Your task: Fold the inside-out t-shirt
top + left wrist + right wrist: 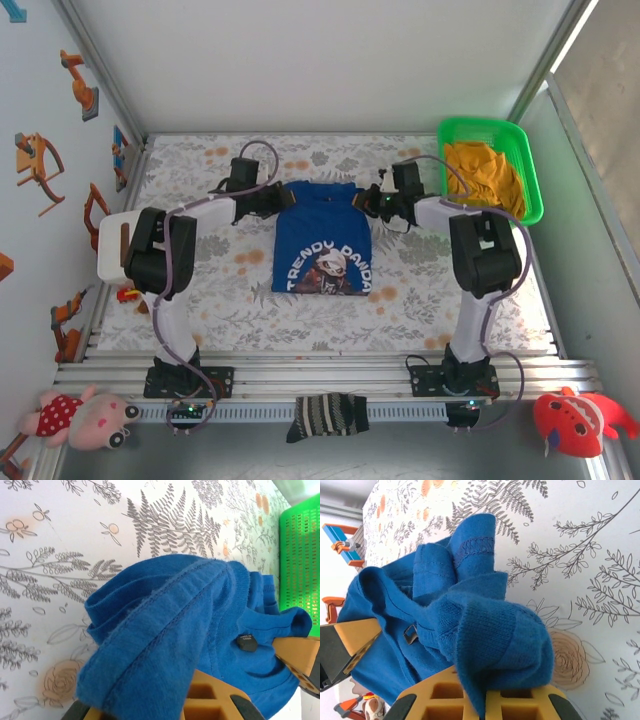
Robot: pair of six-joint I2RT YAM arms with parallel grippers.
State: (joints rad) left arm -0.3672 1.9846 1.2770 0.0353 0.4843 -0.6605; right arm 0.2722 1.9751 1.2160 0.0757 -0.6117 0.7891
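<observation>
The inside-out t-shirt (322, 235) lies in the middle of the flower-printed tabletop (420, 290), its hem toward the arm bases and its printed panda face up. Its far edge is bunched where the two tools meet it. The left tool (283, 197) is clamped on the far left corner of the shirt and the right tool (368, 200) on the far right corner. From above, the dark wrist parts and cables cover the fingertips, so the pinch itself is hard to make out there. In the left wrist view, a thick fold of blue cloth with a stitched seam drapes over the orange fingers (210, 702), hiding most of them and the gap between. A small dark tag (246, 643) sits on the cloth, its lettering too small to read. In the right wrist view, a ribbed band of blue cloth wraps over the fingers, and the left tool's tip is cut off at the left edge. A green basket (527, 150) holding an orange-yellow cloth (485, 175) stands at the far right corner, well apart from the shirt. A striped sock (325, 415) lies by the near rail.
</observation>
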